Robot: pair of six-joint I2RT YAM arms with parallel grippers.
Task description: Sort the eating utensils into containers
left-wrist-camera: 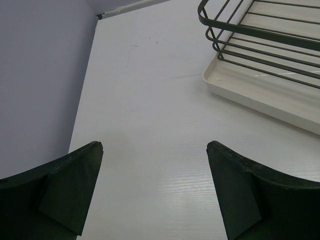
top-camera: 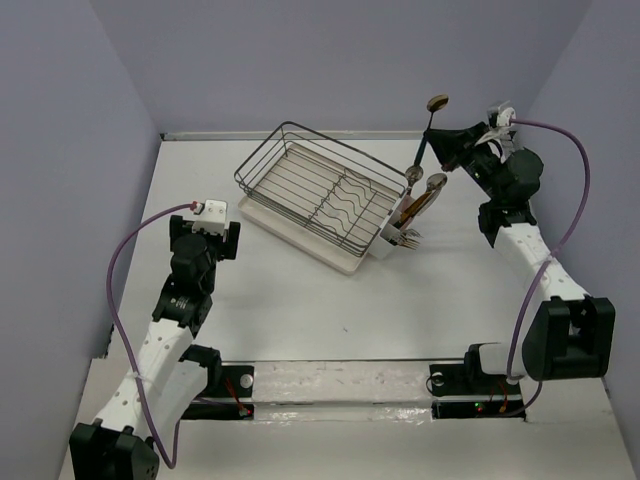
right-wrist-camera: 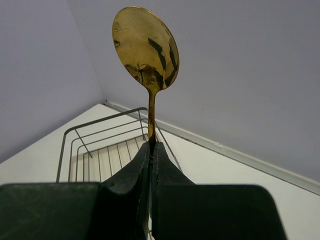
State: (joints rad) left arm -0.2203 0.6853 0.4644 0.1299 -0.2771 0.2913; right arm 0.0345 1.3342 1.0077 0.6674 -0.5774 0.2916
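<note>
A gold spoon [right-wrist-camera: 146,47] stands with its round bowl up, and my right gripper [right-wrist-camera: 152,145] is shut on its stem. From above, that spoon [top-camera: 437,102] and the right gripper [top-camera: 438,136] hang over the table's far right, just beyond the white cutlery container [top-camera: 383,243] on the rack's right end. Several utensils [top-camera: 420,192] stick out of that container, spoon heads and fork tines showing. Left of the rack, my left gripper [top-camera: 222,232] hangs well above bare table; its fingers [left-wrist-camera: 95,150] stand wide apart with nothing between them.
The black wire dish rack [top-camera: 300,185] sits on a cream drip tray [left-wrist-camera: 260,95] in the middle of the white table. Lilac walls close in the left, back and right sides. The rack's near left corner [left-wrist-camera: 215,30] lies just ahead of my left gripper.
</note>
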